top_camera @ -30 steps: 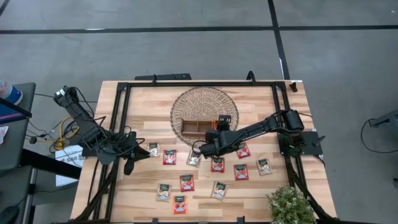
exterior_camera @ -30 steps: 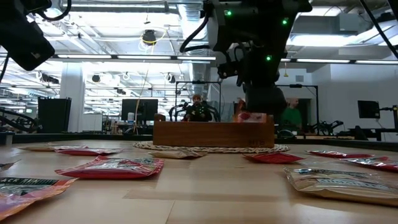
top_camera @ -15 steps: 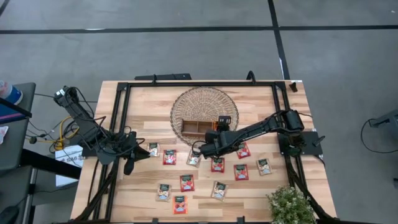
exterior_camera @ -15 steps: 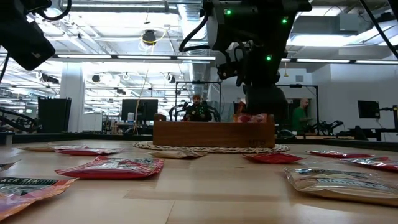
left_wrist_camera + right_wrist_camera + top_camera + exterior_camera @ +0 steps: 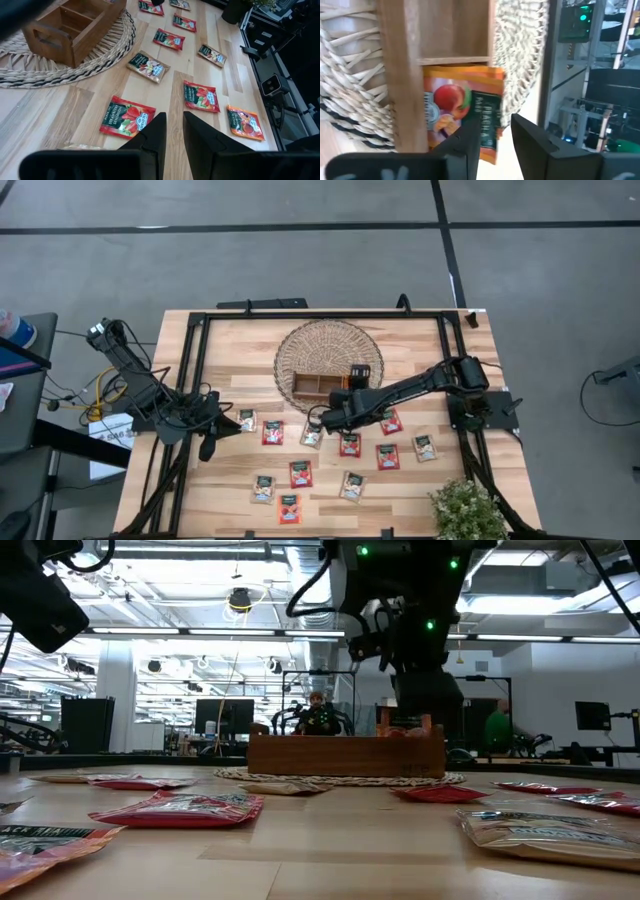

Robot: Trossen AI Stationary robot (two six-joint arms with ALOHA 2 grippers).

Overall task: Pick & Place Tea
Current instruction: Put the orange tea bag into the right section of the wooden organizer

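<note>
right gripper (image 5: 490,134) narrowly parted over orange tea sachet (image 5: 462,107) in wooden tray (image 5: 325,383), gripping nothing, left gripper (image 5: 172,137) slightly open, empty, table's 9 o'clock

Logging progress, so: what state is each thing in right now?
Right pincer: open, over brown wooden three-compartment tray.
Orange tea sachet: ungripped, in tray's end compartment.
Loose tea sachets: flat on table.
Left pincer: slightly open, empty.

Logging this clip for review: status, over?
Right gripper over wooden tray, fingers apart. Orange sachet in its end compartment. Left gripper waiting at table left side. Nothing in the way.
</note>
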